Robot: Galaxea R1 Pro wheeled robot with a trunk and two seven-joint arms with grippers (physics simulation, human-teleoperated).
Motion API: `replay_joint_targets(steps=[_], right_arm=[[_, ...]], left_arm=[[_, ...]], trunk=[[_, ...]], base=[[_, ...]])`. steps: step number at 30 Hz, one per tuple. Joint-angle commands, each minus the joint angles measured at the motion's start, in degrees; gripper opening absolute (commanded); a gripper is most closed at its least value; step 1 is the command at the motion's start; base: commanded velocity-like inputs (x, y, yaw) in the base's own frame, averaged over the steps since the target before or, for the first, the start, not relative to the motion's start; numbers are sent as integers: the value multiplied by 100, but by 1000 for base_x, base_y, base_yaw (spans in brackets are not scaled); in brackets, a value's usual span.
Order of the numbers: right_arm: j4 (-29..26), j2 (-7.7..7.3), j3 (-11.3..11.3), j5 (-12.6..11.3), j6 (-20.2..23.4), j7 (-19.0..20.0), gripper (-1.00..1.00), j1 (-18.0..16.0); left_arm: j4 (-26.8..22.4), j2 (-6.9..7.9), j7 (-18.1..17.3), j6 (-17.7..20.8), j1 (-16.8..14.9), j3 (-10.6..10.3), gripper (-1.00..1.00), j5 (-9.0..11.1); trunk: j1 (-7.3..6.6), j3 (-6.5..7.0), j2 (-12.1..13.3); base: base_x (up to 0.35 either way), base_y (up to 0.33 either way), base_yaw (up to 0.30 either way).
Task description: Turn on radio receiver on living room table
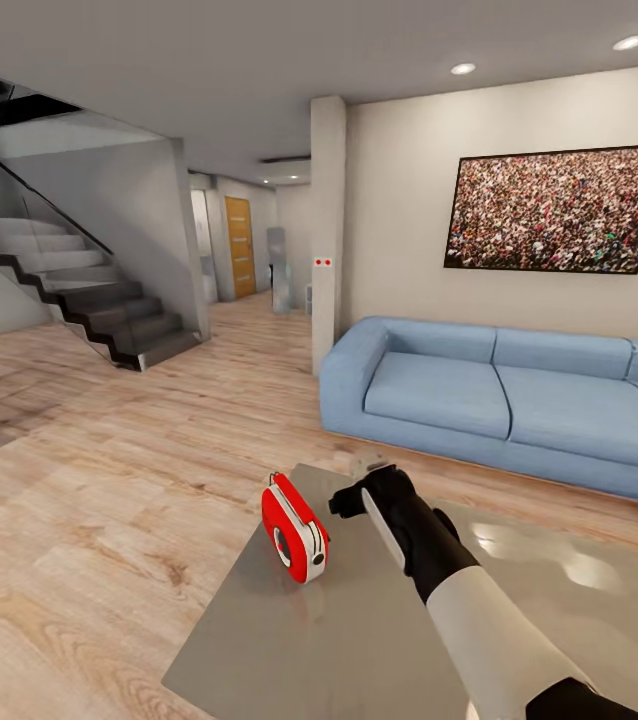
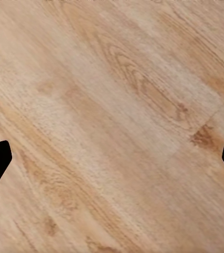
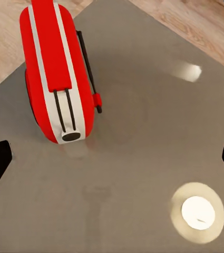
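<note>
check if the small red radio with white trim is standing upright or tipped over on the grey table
Upright: the small red radio with white trim stands on its base on the glossy grey table, thin handle on top.

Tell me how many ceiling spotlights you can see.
4: one ceiling spotlight above the picture's left edge, another toward the far right over the picture, and two small ones far back in the hallway. More may lie beyond the frame.

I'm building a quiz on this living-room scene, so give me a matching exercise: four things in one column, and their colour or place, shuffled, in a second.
Things:
1. radio receiver
2. sofa
3. crowd picture
4. staircase

Descriptions:
A. hangs on the beige wall
B. light blue, behind the table
C. red with white trim, standing on the grey table
D. far left of the head view, dark steps

Pairs: 1-C, 2-B, 3-A, 4-D
</note>
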Motion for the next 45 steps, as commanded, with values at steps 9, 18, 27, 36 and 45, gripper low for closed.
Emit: replay_joint_targets(steps=[9,18,27,36,45], right_arm=[[8,0,20,-12,-8,-67,100,-1],[18,0,115,241,0,-19,100,-1],[179,0,1401,219,-32,-29,100,-1],[181,0,1019,241,-47,-1,100,-1],[168,0,260,244,-104,17,100,-1]], left_arm=[[-4,13,-9,6,3,-4,100,21],[-47,30,-71,54,1,8,100,48],[-64,-2,-69,39,0,-6,100,17],[-64,11,-57,9,1,-6,100,15],[-64,23,-30,13,2,-6,100,9]], trunk=[[0,0,0],[0,0,0],[0,0,0],[0,0,0],[0,0,0]], base=[[0,0,0],[0,0,0],[0,0,0],[0,0,0],[6,1,0]])
